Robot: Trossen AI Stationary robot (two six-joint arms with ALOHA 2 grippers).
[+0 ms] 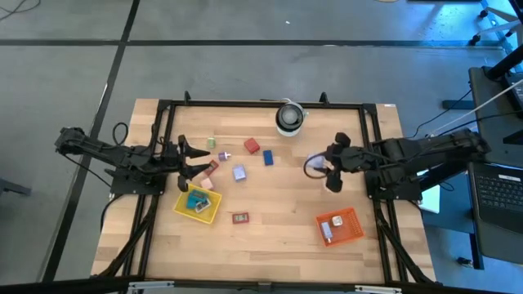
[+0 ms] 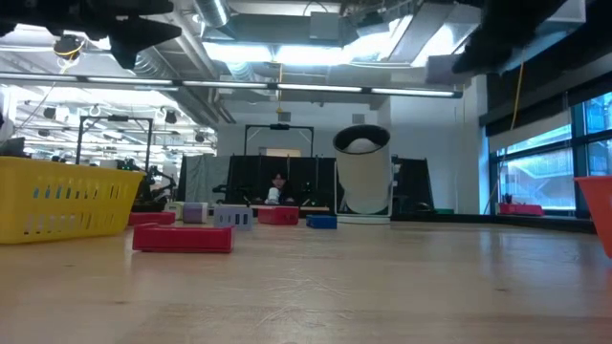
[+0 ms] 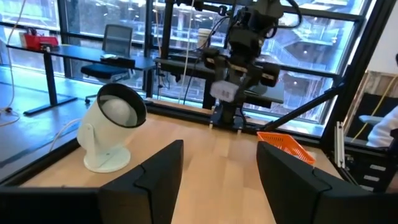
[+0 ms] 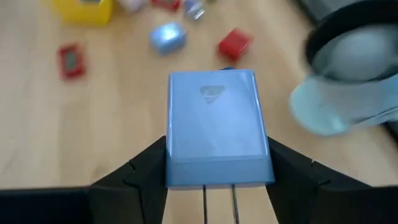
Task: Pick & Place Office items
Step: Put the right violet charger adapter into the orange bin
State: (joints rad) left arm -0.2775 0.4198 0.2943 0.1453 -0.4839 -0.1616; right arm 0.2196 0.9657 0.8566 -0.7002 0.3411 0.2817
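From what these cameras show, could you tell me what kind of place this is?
Probably a robotics lab in an open office hall: a framed wooden table, an exposed duct ceiling, and a desk with chair by large windows.

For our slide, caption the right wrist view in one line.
Right end effector grips a pale blue rectangular block above the wooden table.

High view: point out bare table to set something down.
Bare wood lies between the yellow tray and orange tray, beyond the red flat piece, and along the near table edge. Crowded: the small blocks beside the left gripper.
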